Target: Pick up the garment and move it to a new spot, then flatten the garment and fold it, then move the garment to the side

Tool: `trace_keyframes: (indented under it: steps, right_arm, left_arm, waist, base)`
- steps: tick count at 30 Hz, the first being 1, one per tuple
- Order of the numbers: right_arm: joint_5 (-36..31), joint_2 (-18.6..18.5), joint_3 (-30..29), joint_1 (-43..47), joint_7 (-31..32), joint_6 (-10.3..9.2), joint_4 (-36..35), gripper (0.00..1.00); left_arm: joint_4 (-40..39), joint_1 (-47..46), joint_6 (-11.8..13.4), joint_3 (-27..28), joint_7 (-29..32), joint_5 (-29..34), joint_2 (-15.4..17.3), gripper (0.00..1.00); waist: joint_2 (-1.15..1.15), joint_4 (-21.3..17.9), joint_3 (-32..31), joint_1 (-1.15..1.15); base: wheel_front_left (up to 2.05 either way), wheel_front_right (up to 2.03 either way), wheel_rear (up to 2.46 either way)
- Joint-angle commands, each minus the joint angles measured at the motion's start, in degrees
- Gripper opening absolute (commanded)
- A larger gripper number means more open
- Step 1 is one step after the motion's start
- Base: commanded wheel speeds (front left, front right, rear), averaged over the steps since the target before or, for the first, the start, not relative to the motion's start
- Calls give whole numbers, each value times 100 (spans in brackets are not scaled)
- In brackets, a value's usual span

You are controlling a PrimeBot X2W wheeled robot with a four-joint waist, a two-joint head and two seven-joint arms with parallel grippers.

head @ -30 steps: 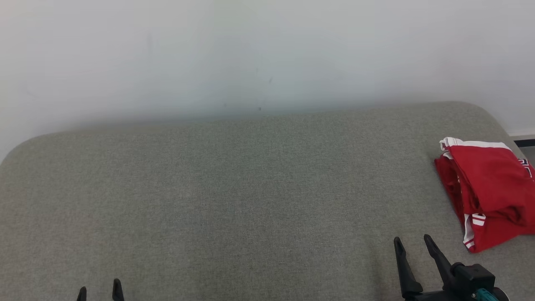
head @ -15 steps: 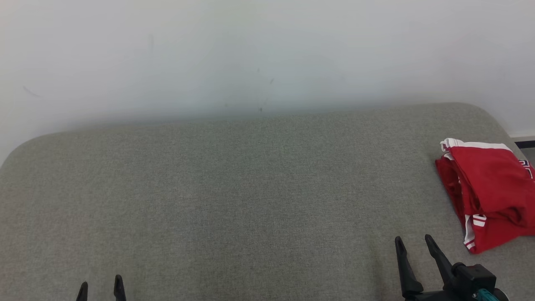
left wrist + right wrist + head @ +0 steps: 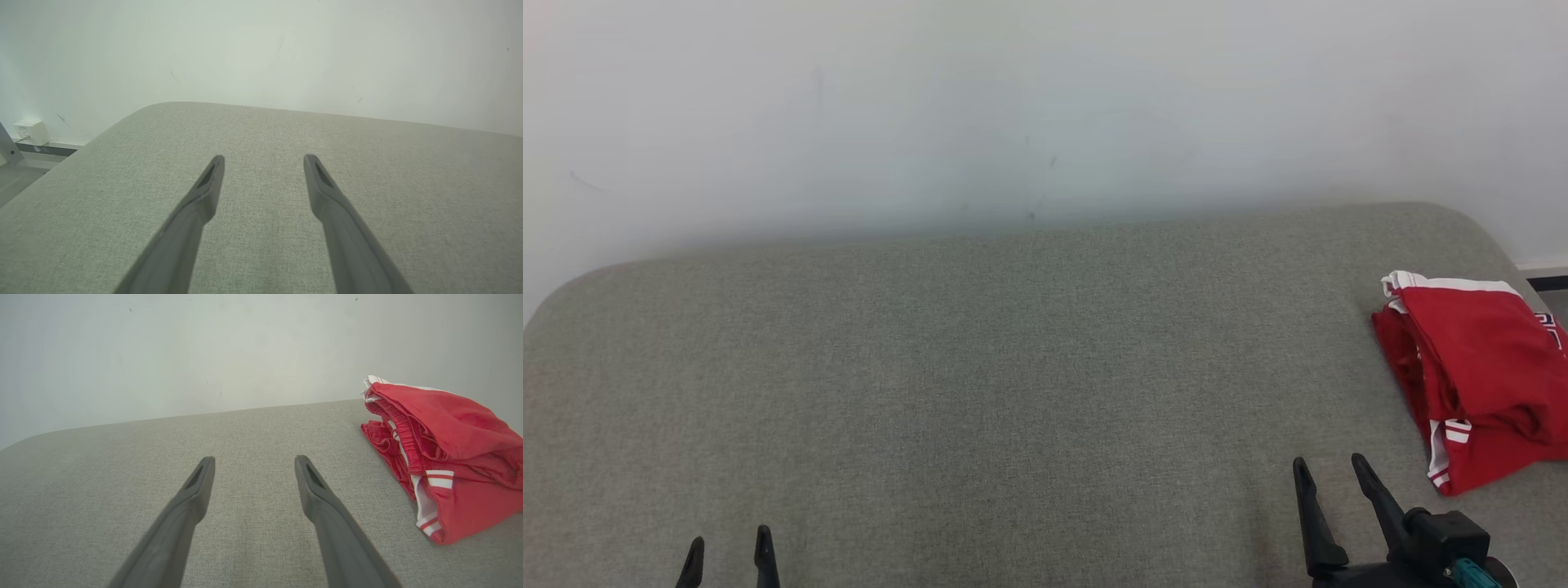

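Grey cushion (image 3: pixel 1013 367); left wrist view: white box (image 3: pixel 32 130); right wrist view: garment (image 3: pixel 449 457).

1. The grey cushion (image 3: pixel 980 367) and wall (image 3: pixel 1013 98) are faced from above by the head view.
2. The cushion is skimmed closely by both wrist views.
3. The red garment (image 3: pixel 1478 376) is shared by head and right wrist views.
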Motion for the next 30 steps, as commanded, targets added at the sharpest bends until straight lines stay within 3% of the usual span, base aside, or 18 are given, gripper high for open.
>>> trace_keyframes:
  steps: [1,14,15,20,30]
  right_arm:
    - [-39,-28,17,-26,-31,-18,17,100]
    - [5,-26,73,-47,-34,-18,0,100]
    - [10,-18,75,-25,-1,1,14,0]
    - [25,31,86,160,33,1,256,0]
    - [1105,81,-82,79,329,0,125,0]
  left_arm:
    - [22,-40,-20,-11,-14,-7,-5,100]
    - [9,-4,-31,-53,-14,11,-5,100]
    - [24,4,-3,-57,1,-8,-2,0]
    - [285,94,-1,-66,24,-26,-50,0]
    - [298,-108,-7,-58,338,-1153,-43,0]
  waist:
    - [0,-6,0,0]
    - [0,-4,2,0]
    - [0,-5,3,0]
    - [0,-4,3,0]
    - [0,24,23,0]
  base:
    - [0,0,0]
    - [0,0,0]
    - [0,0,0]
    - [0,0,0]
    - [0,0,0]
